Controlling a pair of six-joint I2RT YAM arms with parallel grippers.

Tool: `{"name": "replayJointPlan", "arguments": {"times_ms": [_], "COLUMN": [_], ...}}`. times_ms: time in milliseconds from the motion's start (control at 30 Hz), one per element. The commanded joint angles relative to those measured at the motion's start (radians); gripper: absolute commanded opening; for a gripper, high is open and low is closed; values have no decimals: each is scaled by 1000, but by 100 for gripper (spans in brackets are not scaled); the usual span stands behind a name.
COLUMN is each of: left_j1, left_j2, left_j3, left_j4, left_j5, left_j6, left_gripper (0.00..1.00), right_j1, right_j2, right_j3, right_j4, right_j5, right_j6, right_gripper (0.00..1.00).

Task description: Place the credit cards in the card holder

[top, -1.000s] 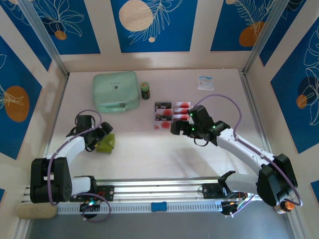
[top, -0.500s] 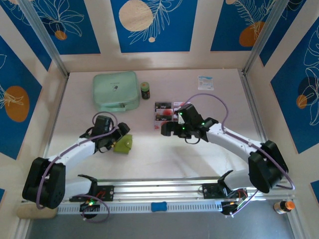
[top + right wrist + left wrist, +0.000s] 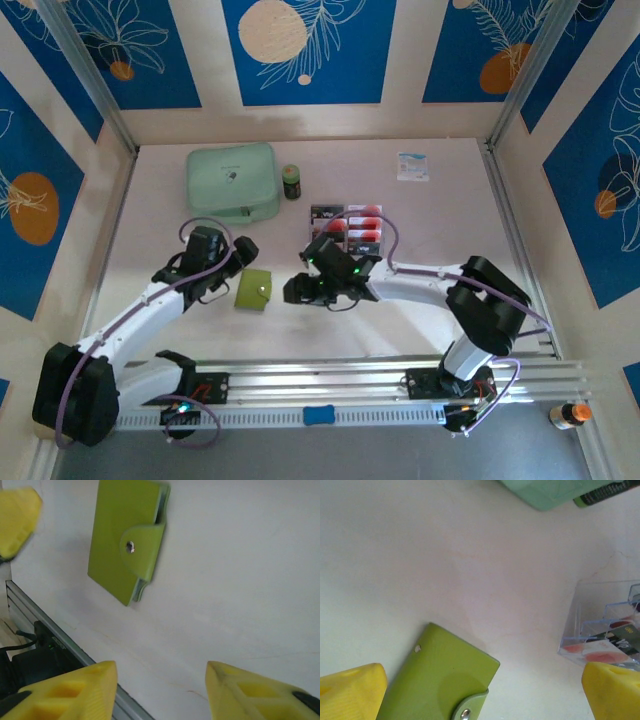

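card holder (image 3: 253, 289) shut, between left gripper (image 3: 236, 268), right gripper (image 3: 293, 292)

No text can be read with certainty.
- Credit card (image 3: 615, 641) in the clear tray (image 3: 574, 625): white lettering on a dark strip, blurred.
- Bottle (image 3: 605, 492): white print on a dark label, illegible.
- Mint-green case (image 3: 232, 182): small dark emblem, too small to read.
- White packet (image 3: 412, 166): blue print, illegible.

- Mint-green zip case (image 3: 232, 183) near the far-left corner of the table (image 3: 440, 225)
- Small dark bottle (image 3: 291, 181) just beside the case's right side
- White packet (image 3: 412, 166) by the far edge, rightward
- Clear plastic tray (image 3: 572, 625) mid-table
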Motion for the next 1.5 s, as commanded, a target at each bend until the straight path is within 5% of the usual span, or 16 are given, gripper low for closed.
{"name": "replayJointPlan", "arguments": {"times_ms": [0,233,900,1000,1167,1467], "left_j1": [51,90,99,99,100,100], "left_j2": [27,86,64,66,59,29], "left_j3": [54,130,81,75,72,118], "left_j4": [-54,-95,-77,-74,-80,4], "left_j5": [1,-6,20,27,26,51], "left_j6": [98,243,266,264,266,276], "left_gripper": [100,100,100,100,100,100], "right_j1": [50,125,97,87,73,-34], "right_j2": [56,179,321,345,339,108], "right_j3": [29,72,155,157,134,39], "right_j4": [113,206,281,308,346,312], "right_j5": [23,71,35,23,4,-128], "right_j6": [140,253,309,319,313,138], "right_gripper": [44,40,36,30,0,0]}}
